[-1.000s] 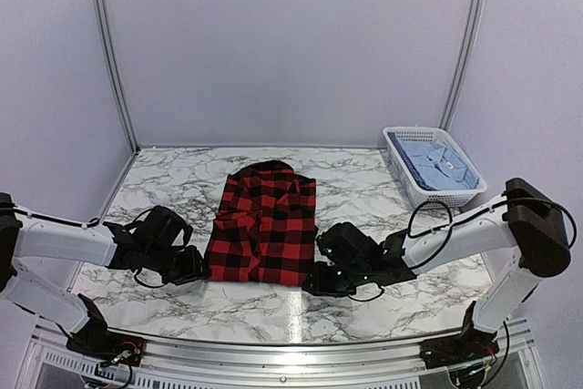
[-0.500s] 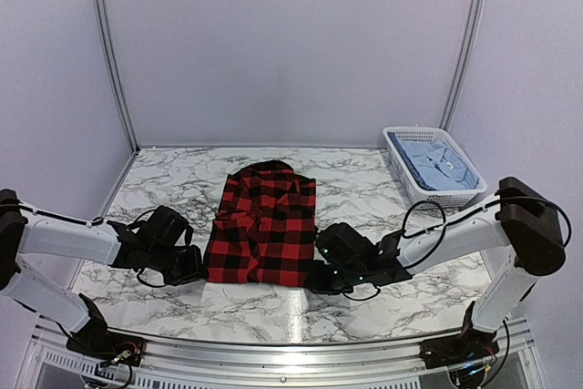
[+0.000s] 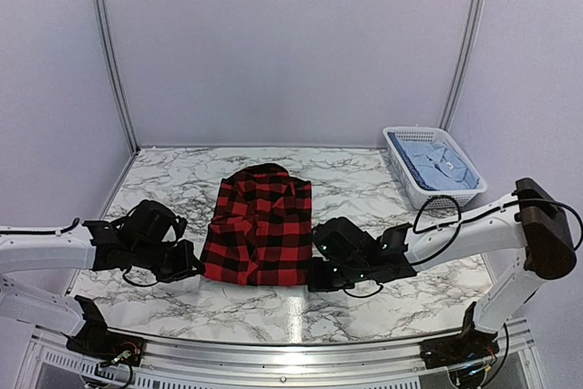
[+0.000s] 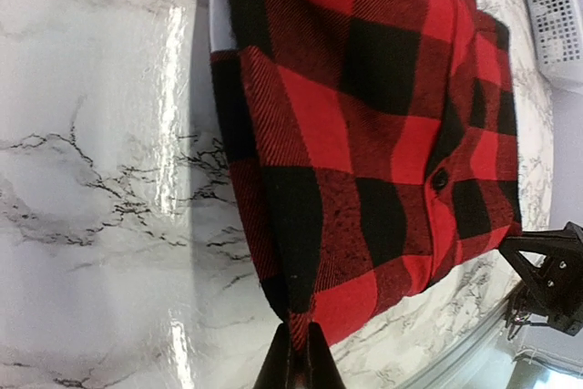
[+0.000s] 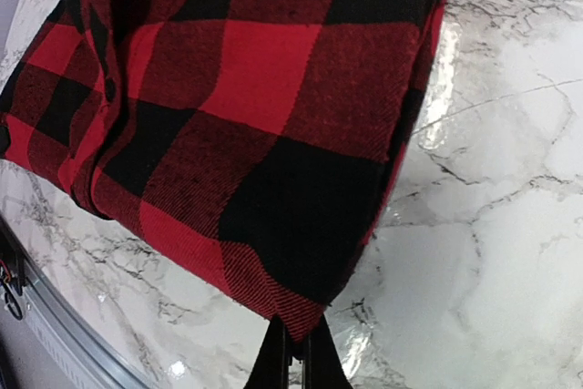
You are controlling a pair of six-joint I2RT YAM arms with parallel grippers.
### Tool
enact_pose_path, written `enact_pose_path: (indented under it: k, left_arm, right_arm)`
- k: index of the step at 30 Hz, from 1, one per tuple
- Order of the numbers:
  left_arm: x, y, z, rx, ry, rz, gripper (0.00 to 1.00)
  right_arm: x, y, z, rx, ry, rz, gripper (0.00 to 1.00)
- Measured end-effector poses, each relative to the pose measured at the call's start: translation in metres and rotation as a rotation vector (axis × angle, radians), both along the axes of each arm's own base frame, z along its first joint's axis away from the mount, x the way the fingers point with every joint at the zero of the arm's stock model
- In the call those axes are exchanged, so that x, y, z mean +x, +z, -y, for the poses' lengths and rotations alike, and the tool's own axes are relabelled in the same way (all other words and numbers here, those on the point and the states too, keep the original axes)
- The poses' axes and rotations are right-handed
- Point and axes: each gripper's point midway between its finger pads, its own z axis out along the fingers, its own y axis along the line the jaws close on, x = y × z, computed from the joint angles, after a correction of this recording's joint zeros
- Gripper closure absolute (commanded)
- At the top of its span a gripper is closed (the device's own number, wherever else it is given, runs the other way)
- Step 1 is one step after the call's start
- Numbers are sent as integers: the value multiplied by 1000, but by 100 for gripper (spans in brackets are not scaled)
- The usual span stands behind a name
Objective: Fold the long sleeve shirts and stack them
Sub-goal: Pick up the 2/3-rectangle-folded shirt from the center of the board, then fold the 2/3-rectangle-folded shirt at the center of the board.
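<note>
Your left gripper (image 4: 298,345) is pressed together on the lower left corner of the folded red-and-black buffalo-check cloth shirt (image 3: 260,230), at the bottom centre of the left wrist view. Your right gripper (image 5: 293,345) pinches the shirt's lower right corner likewise. The shirt lies mid-frame on the white marble table (image 3: 173,179), its near edge lifted. At right, the plain pale blue shirt (image 3: 442,163) sits inside the white plastic lattice basket (image 3: 451,196).

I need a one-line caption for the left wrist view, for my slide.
Corner of the red-and-black checked shirt pinched by the left fingers, above the marble table.
</note>
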Motion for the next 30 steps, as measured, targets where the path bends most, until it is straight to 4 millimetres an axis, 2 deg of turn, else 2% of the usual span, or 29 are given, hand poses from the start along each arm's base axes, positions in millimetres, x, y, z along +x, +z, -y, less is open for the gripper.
enact_pose_path:
  k: [2,5,8,11,12,14,16,18,20,21,23,24,26,28,30]
  left_arm:
    - [-2,15,-1,-15,-1,23,100]
    - [6,48,1,-28,4,76,100]
    - [32,86,11,-46,12,132,100]
    - [85,114,16,-38,52,181,100]
    - [102,117,16,-32,64,186,100]
    - [147,117,17,-22,92,181,100]
    - [196,110,17,-15,120,173,100]
    - [248,95,17,-23,144,159,100]
    - [293,68,13,-32,170,140,100]
    - [308,53,11,-33,178,130,100]
    - [335,14,4,-28,198,90,100]
    - [342,-5,0,-26,207,64,100]
    - [348,-35,-4,-34,208,23,100]
    - [352,-32,0,-65,201,38,100]
    - [345,-28,3,-76,197,52,100]
  right_arm:
    - [-3,11,-4,2,15,19,100]
    - [4,41,-10,23,18,69,100]
    - [30,78,-18,65,8,127,100]
    - [90,122,-21,110,-39,212,100]
    - [110,132,-21,120,-56,235,100]
    - [163,150,-21,136,-82,279,100]
    - [225,153,-22,138,-108,317,100]
    - [287,138,-22,134,-120,337,100]
    - [335,110,-19,132,-124,324,100]
    - [355,92,-18,133,-122,312,100]
    - [381,60,-12,133,-121,279,100]
    - [391,41,-8,133,-123,257,100]
    - [398,6,-1,134,-112,202,100]
    - [392,-17,2,125,-101,158,100]
    - [382,-19,3,133,-91,161,100]
